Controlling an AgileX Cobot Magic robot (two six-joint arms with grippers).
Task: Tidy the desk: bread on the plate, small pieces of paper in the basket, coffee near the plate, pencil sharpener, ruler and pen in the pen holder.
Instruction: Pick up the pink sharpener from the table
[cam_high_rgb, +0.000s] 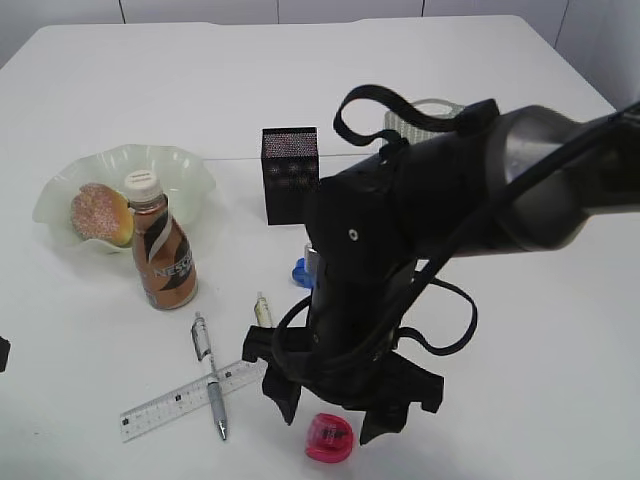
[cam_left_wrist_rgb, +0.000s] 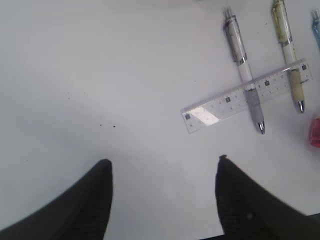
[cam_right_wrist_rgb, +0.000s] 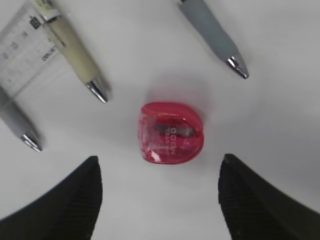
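Note:
A red pencil sharpener (cam_high_rgb: 330, 438) (cam_right_wrist_rgb: 171, 132) lies at the table's front edge. My right gripper (cam_high_rgb: 335, 410) (cam_right_wrist_rgb: 160, 160) is open just above it, a finger on either side, not touching. A clear ruler (cam_high_rgb: 190, 398) (cam_left_wrist_rgb: 247, 95) lies under a grey pen (cam_high_rgb: 210, 375) (cam_left_wrist_rgb: 245, 65) and a cream pen (cam_high_rgb: 263, 308) (cam_left_wrist_rgb: 290, 55). The bread (cam_high_rgb: 100, 213) lies on the ruffled plate (cam_high_rgb: 180, 165). The coffee bottle (cam_high_rgb: 160, 255) stands next to the plate. My left gripper (cam_left_wrist_rgb: 162, 160) is open and empty over bare table. A blue paper piece shows.
A black mesh pen holder (cam_high_rgb: 290, 170) stands behind the right arm. A white mesh basket (cam_high_rgb: 425, 115) is partly hidden behind that arm. A blue crumpled piece of paper peeks out beside the arm. Another grey pen (cam_right_wrist_rgb: 212, 30) lies beyond the sharpener.

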